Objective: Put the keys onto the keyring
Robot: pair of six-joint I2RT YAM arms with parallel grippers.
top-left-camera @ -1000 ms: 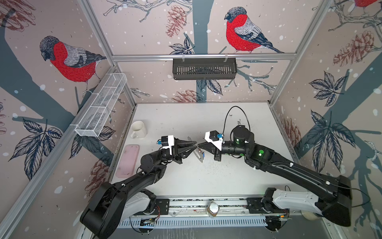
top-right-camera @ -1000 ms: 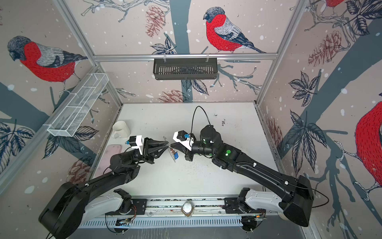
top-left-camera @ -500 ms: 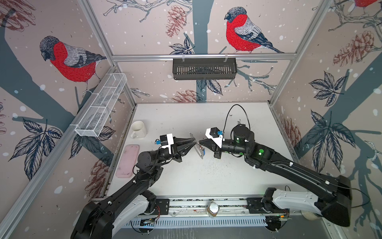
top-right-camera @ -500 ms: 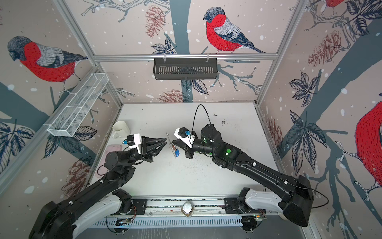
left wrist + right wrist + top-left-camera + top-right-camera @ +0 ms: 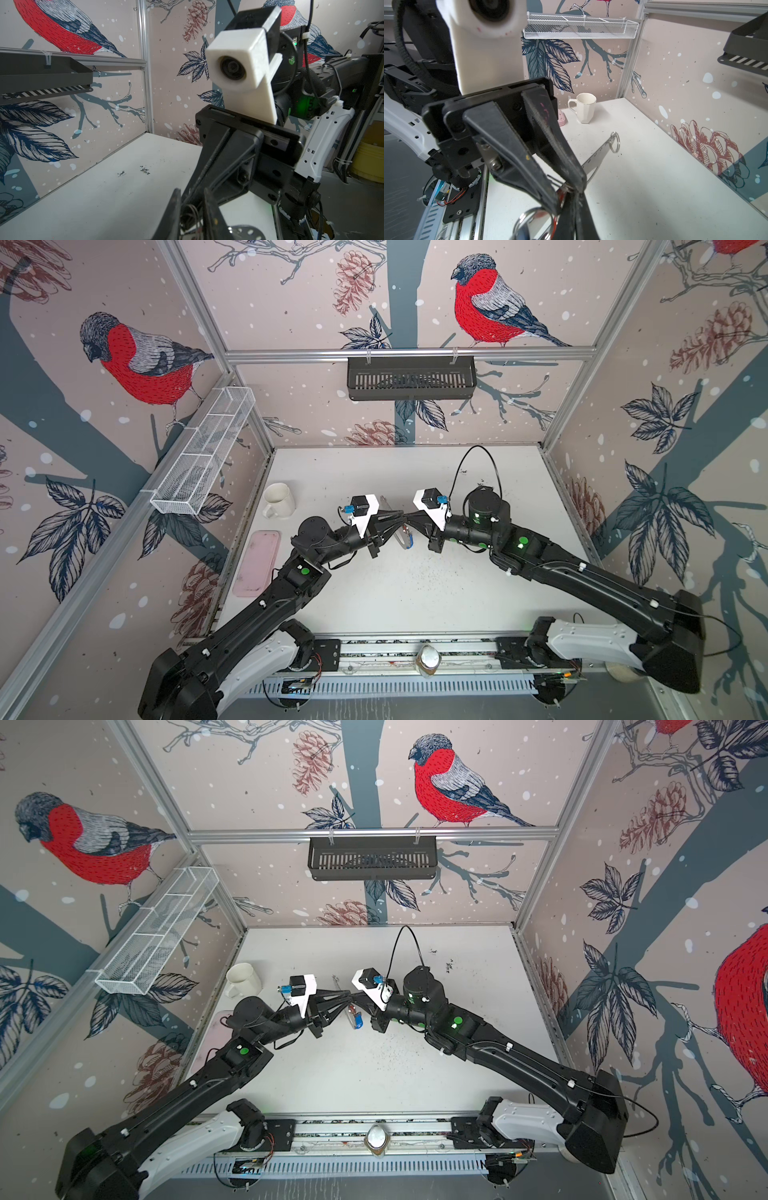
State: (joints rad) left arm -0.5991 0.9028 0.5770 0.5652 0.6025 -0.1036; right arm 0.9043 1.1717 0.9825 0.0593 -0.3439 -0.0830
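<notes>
Grey keyring (image 5: 600,154) hangs tilted above the surface (image 5: 415,593), pinched by the clenched right gripper (image 5: 411,518); keys (image 5: 356,1020) dangle beneath it. Left gripper (image 5: 400,515), jaws nearly together, meets it tip to tip; whether it grips, I cannot tell.

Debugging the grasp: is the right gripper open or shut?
Shut. In the right wrist view the right gripper has both fingers pressed together, no gap; it holds the keyring.
</notes>
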